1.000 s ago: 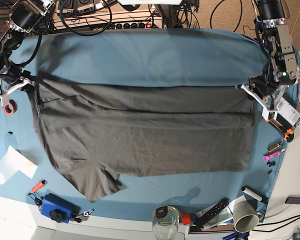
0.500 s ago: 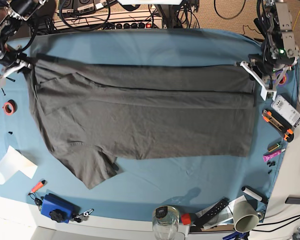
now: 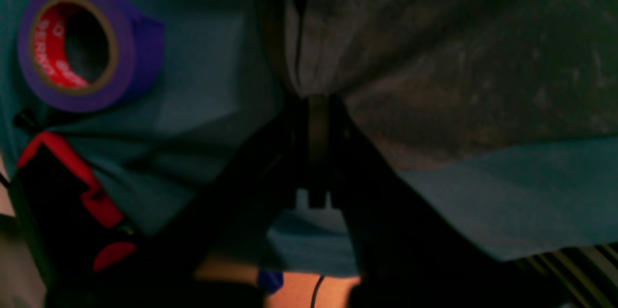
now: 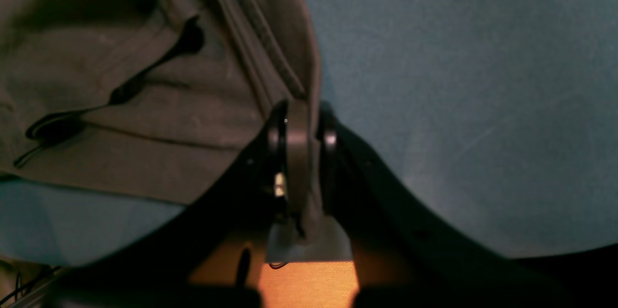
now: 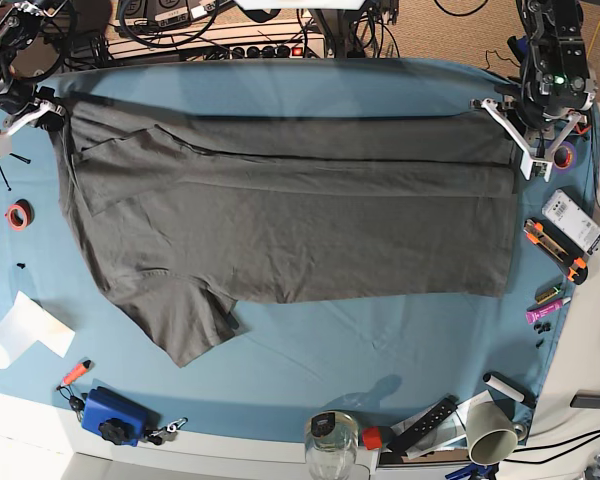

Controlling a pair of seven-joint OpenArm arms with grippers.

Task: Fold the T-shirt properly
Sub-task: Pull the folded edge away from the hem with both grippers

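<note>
The dark grey T-shirt [image 5: 290, 215] lies stretched across the blue-teal tablecloth [image 5: 310, 85], one sleeve hanging toward the front left [image 5: 180, 325]. My left gripper [image 5: 508, 135] is at the back right, shut on the shirt's edge; the left wrist view shows its jaws [image 3: 314, 105] pinching the grey cloth [image 3: 434, 71]. My right gripper [image 5: 42, 112] is at the back left, shut on the shirt's other end; the right wrist view shows the fabric [image 4: 145, 105] clamped between its fingers [image 4: 299, 129]. The far edge is held taut between both grippers.
A purple tape roll [image 5: 562, 156] lies beside my left gripper, also in the left wrist view [image 3: 82, 45]. A red tape roll [image 5: 18, 214], white paper [image 5: 20, 330], blue box [image 5: 110, 414], jar [image 5: 332, 440], cup [image 5: 490, 432], remote [image 5: 425, 420] and cutters [image 5: 555, 248] line the edges.
Both grippers have carried the shirt's far edge toward the back of the table, and the whole shirt has slid back with it. Both stay shut on the cloth.
</note>
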